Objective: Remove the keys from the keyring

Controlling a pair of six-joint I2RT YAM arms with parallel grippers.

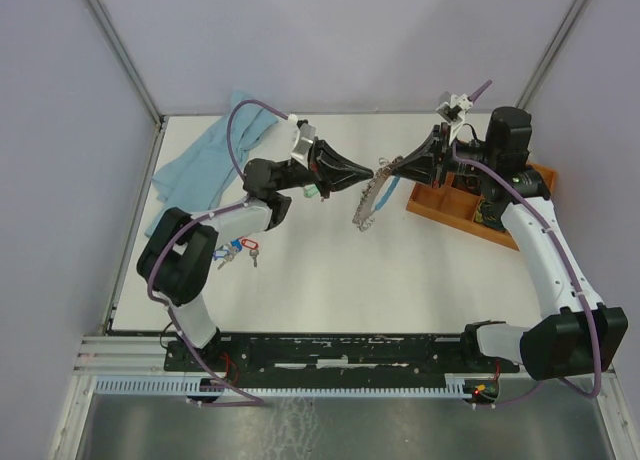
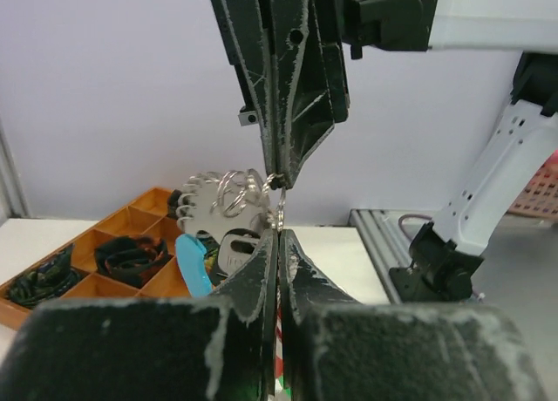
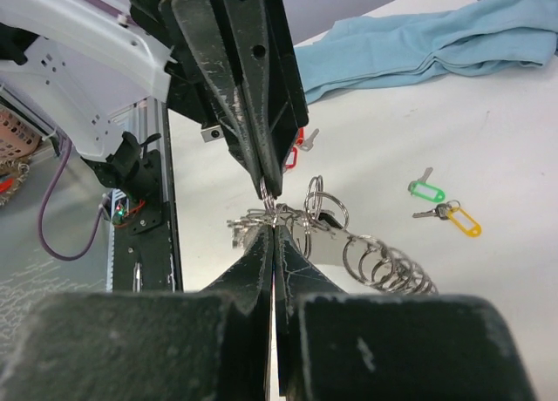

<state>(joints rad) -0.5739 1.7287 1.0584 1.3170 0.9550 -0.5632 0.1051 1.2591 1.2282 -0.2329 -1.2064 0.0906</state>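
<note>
The keyring (image 1: 372,198) hangs above the table between my two grippers, a floppy loop strung with silver keys (image 2: 216,205) and many small split rings (image 3: 384,266). One stretch is sheathed in light blue (image 2: 192,266). My left gripper (image 1: 368,179) (image 2: 278,234) is shut, its tips pinching a small ring (image 2: 281,200) of the bunch. My right gripper (image 1: 388,167) (image 3: 273,227) is shut on the keyring from the opposite side, tip to tip with the left. Loose keys with green (image 3: 425,189) and yellow (image 3: 463,220) tags lie on the table.
An orange compartment tray (image 1: 440,202) with dark items stands at the right. A light blue cloth (image 1: 200,160) lies at the back left. Keys with red and blue tags (image 1: 240,248) lie near the left arm's base.
</note>
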